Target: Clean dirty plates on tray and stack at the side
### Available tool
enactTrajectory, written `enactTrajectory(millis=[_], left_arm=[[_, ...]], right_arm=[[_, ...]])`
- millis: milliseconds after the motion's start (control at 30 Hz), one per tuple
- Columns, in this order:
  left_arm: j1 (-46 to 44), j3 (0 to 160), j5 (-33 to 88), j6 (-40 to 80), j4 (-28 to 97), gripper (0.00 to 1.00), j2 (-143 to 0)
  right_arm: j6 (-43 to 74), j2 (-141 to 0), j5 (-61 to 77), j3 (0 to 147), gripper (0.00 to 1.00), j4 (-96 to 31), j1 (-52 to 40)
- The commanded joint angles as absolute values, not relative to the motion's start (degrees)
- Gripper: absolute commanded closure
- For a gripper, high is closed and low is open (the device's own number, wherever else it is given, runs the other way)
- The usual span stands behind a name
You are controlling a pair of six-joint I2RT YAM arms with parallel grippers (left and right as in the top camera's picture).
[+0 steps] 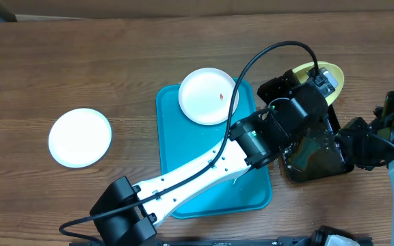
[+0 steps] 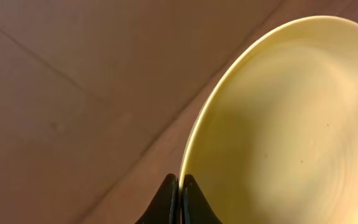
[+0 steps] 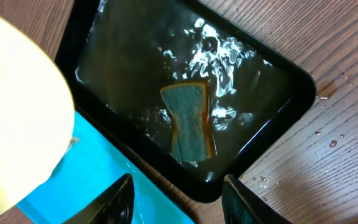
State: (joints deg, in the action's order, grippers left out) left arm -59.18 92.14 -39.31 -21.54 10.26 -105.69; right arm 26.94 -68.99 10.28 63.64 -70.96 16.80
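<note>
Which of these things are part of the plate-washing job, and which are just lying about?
Job: pale yellow-green plate, gripped by left hand; speckled white plate on turquoise tray; plain white plate on table; likely sponge in black water tray.
Lying about: only spilled water drops on the table.

Wooden worktop (image 1: 40, 61), central turquoise tray (image 1: 176, 137), red-specked white plate (image 1: 207, 96) on its top rim, plain white plate (image 1: 80, 137) left, yellow-green plate (image 1: 338, 82), black tray (image 1: 306, 174) right.

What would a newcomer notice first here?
The left gripper pinches the pale yellow plate by its rim near the black tray. A sponge lies in that tray's water below the open right gripper; a red-specked white plate sits at the far edge of the turquoise tray.
</note>
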Motion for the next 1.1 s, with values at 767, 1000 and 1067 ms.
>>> enactTrajectory(millis=[767,1000,1067], left_arm=[[-60.03,93.06,-43.99,-24.84,10.74,0.96,-106.00],[-58.83,93.08,-46.52,-5.32,27.53,0.96,-105.01],[-56.69,93.08,-46.28,4.82,35.81,0.96,-103.61]], right_arm=[[26.50,-68.62,10.57,64.51,0.53,-70.63,17.02],[26.50,-68.62,10.52,64.51,0.53,-70.61,17.02],[26.50,-68.62,10.39,64.51,0.52,-70.61,17.02]])
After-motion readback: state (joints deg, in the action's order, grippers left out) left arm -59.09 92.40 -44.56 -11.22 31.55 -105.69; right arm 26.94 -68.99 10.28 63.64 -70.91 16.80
